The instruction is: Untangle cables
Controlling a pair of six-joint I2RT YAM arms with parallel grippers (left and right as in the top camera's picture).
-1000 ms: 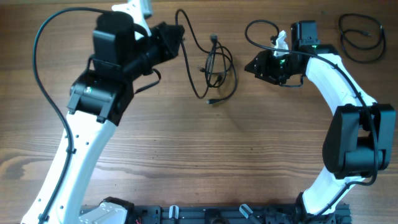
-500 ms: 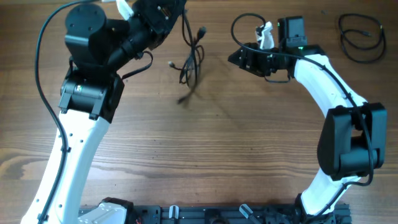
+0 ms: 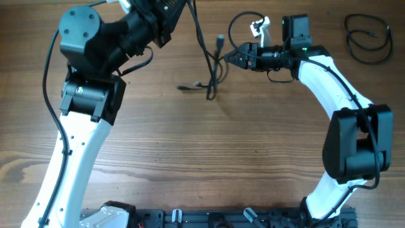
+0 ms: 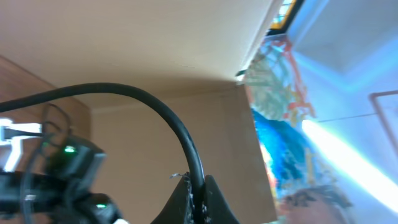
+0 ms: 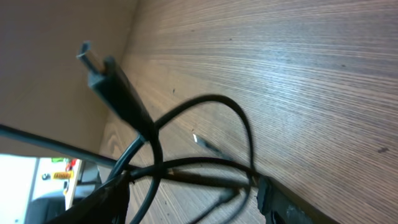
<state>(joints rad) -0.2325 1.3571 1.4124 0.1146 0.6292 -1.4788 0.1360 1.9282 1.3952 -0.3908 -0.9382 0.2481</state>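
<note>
The cables hang as a thin black tangle from my left gripper at the top edge of the overhead view, dangling above the table with plug ends sticking out. In the left wrist view my left gripper is shut on one black cable that arcs away to the left. My right gripper points left, right beside the tangle. Its fingers stand open in the right wrist view, with several strands crossing between them and a plug above.
Another coiled black cable lies at the far right of the wooden table. The white left arm fills the left side and the right arm the right side. The arms' base rail runs along the front edge.
My left gripper has risen toward the top edge with the cable, lifting and swinging the tangle. My right gripper has moved left up to the tangle and opened wider.
</note>
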